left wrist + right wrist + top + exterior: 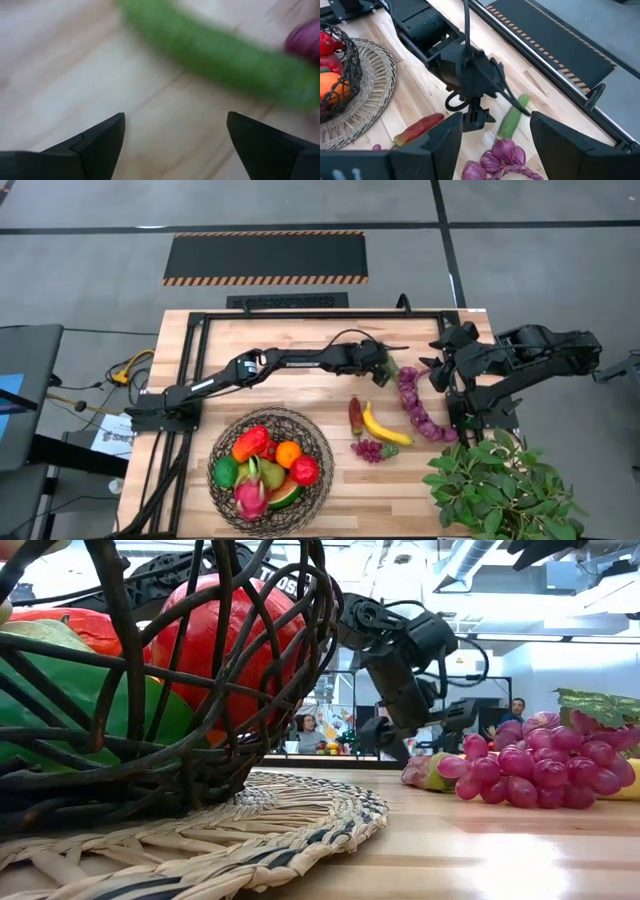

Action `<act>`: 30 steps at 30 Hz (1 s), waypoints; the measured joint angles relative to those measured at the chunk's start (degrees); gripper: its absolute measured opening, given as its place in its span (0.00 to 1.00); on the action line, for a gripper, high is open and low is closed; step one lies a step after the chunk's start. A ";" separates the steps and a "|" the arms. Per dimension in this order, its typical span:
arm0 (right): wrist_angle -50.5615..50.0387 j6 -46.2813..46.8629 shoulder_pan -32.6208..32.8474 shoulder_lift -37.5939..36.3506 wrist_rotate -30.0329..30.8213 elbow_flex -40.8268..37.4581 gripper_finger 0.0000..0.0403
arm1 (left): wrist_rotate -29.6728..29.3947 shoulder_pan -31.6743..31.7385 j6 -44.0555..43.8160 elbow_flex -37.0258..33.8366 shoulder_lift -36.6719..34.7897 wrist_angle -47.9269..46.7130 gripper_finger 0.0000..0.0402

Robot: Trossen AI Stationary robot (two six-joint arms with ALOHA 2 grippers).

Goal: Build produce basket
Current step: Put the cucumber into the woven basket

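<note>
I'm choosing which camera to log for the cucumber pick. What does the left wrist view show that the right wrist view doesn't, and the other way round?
Only the left wrist view shows the left gripper from behind its own open fingers, with bare table between them. Only the right wrist view shows the left gripper's housing from outside, hanging over the table, plus the red pepper, the basket on its woven mat, and the right gripper, open. Both show the green cucumber lying on the wood beside a purple piece.

Basket: dark brown wire mesh. Mat: pale straw, dark stripes. Cucumber: green. Banana: yellow. Chili pepper: red. Grapes: purple-pink. Orange: orange. Floor mat: black, yellow-striped edges. Plant: green.
</note>
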 joint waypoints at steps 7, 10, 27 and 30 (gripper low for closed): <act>0.85 -0.02 0.00 0.00 0.05 0.00 0.63 | 4.00 -1.84 -0.57 0.12 -0.62 -6.80 0.83; 2.11 0.48 0.00 0.17 1.65 -0.79 0.63 | 7.01 -4.02 0.23 -0.07 -1.89 -8.84 0.83; 22.35 -2.45 -18.01 0.39 -4.86 -24.26 0.63 | -18.63 -16.81 8.59 0.04 -31.91 -43.89 0.83; 30.66 -3.85 -22.48 1.74 -9.65 -29.00 0.63 | -25.24 -19.87 2.58 -0.01 -36.63 -50.47 0.83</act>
